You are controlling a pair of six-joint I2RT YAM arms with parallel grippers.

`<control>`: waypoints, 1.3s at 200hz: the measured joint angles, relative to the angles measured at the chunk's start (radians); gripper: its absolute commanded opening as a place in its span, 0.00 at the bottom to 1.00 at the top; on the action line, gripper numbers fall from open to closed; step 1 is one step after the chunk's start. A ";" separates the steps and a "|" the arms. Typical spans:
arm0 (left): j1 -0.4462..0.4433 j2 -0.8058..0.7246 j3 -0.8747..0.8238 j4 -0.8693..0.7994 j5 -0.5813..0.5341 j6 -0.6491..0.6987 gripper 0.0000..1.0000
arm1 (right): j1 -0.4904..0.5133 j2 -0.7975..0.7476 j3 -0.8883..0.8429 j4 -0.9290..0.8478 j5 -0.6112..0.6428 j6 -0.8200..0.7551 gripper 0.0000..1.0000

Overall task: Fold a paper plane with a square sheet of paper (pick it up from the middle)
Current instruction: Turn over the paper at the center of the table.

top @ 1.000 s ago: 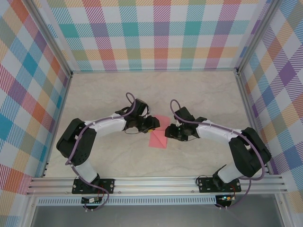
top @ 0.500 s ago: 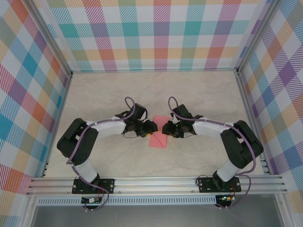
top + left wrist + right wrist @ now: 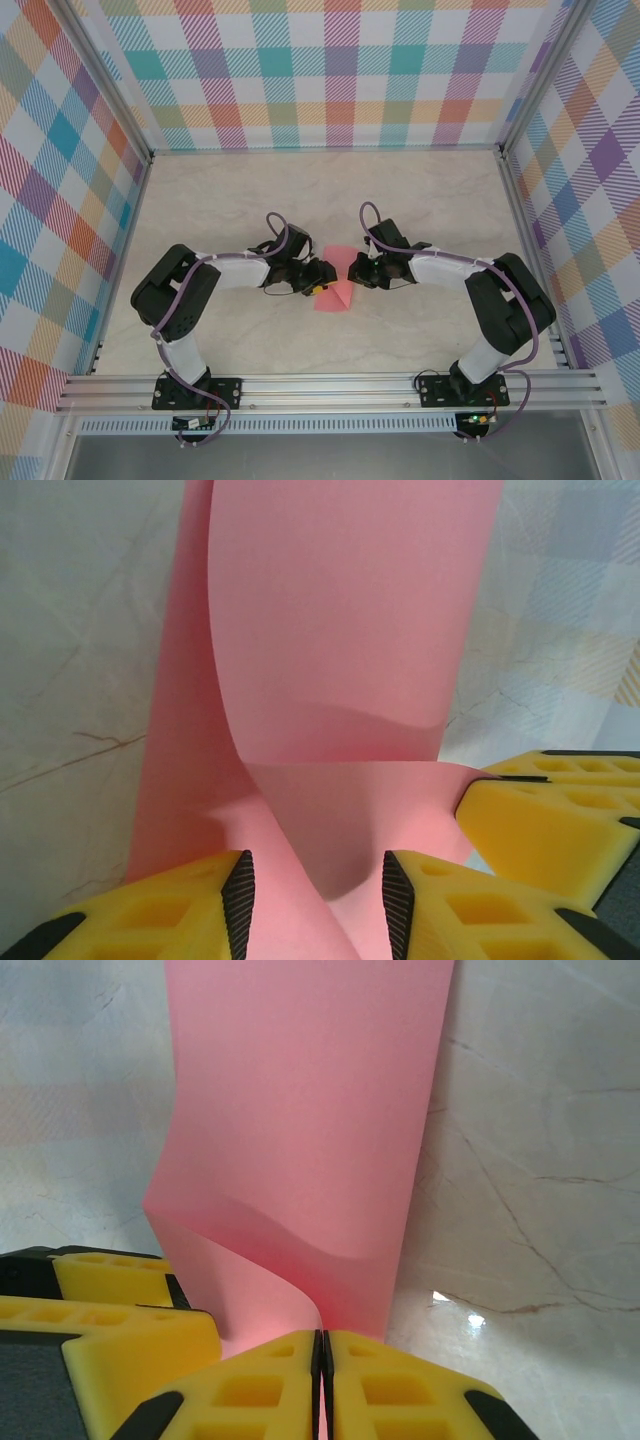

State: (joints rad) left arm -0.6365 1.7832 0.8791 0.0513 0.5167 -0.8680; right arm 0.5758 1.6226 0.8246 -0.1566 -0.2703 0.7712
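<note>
Plaid walls [image 3: 340,70] in many colours enclose 3 sides of the pale marbled table [image 3: 420,200], which I view from above. 2 arms are bolted at the near edge; the left arm [image 3: 230,272] and right arm [image 3: 440,268] both bend inward, so their wrists meet near the table's middle.

Between the wrists is the pink sheet [image 3: 336,292]. Its near part lies on the table, and the part between the grippers is lifted and curled. From the left wrist, the sheet [image 3: 340,660] rises in a tall curved fold. From the right wrist, the sheet [image 3: 310,1110] lies along the table with a soft bend near the gripper.

The left gripper [image 3: 318,890] has its jaws spread, with the curl of the sheet passing through the gap. The right gripper [image 3: 322,1360] has its jaws pressed together, pinching the sheet's lower edge at the seam. From above, the 2 grippers are just beside each other.
</note>
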 measured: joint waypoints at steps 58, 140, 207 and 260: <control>0.000 0.021 0.000 0.055 0.019 -0.019 0.24 | 0.000 0.000 -0.003 0.000 0.000 0.001 0.16; 0.000 0.026 0.010 0.066 0.014 0.005 0.09 | -0.007 -0.076 -0.007 -0.087 0.089 0.015 0.53; -0.001 -0.060 0.171 -0.285 -0.111 0.197 0.05 | -0.013 -0.332 -0.003 -0.320 0.317 0.034 0.93; -0.014 -0.240 0.446 -0.734 -0.432 0.420 0.05 | -0.020 -0.498 -0.003 -0.450 0.449 0.038 1.00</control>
State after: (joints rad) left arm -0.6506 1.5436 1.3251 -0.6823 0.0845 -0.4484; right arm 0.5560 1.1248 0.8215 -0.6064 0.1783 0.8089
